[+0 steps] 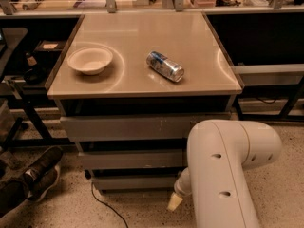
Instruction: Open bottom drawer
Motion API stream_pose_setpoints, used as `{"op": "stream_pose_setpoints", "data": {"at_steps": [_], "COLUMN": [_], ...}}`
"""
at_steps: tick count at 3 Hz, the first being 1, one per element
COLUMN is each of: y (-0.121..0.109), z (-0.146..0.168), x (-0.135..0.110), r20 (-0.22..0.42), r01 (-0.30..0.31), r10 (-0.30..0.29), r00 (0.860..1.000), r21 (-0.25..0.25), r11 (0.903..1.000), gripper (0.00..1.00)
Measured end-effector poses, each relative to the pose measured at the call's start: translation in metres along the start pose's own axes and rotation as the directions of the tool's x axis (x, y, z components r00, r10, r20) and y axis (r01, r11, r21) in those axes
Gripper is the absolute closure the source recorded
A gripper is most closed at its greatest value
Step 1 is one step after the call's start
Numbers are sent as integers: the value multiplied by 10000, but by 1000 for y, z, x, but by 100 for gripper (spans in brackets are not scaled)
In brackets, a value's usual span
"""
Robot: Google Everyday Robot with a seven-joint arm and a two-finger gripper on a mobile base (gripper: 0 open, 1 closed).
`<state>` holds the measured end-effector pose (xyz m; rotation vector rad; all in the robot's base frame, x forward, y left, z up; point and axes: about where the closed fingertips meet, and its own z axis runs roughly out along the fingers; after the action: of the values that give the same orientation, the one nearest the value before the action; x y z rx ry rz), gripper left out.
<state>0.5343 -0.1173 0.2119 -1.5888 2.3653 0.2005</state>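
Bottom drawer: the bottom drawer (133,182) is the lowest and narrowest of three grey fronts under the tabletop (142,32), close to the floor; it looks shut, set back beneath the middle front (130,159); not yet opened.
Tool: the tool (174,203) hangs low at that drawer's right end, just beside its front; placed there, I judge, because a handleless panel has to be caught by an edge; open or closed, I cannot tell.
Arm: the white arm (228,170) bends steeply down from a thick elbow, wrist tipped toward the floor; it covers the fronts' right ends.
Tabletop things: bowl (90,60) upright at left; can (165,66) on its side, well apart from it; neither is in the way.
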Motion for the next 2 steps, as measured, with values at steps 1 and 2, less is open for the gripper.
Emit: {"op": "stream_pose_setpoints", "data": {"at_steps": [1,2], "y": [-6,-12], "z": [10,22], "x": [1,1], "r20": [19,73], "r01": [-158,-166], "r10": [158,165], "r00": [9999,9998], "r21": [116,137], "r11": [9998,9998], "gripper": [0,0]}}
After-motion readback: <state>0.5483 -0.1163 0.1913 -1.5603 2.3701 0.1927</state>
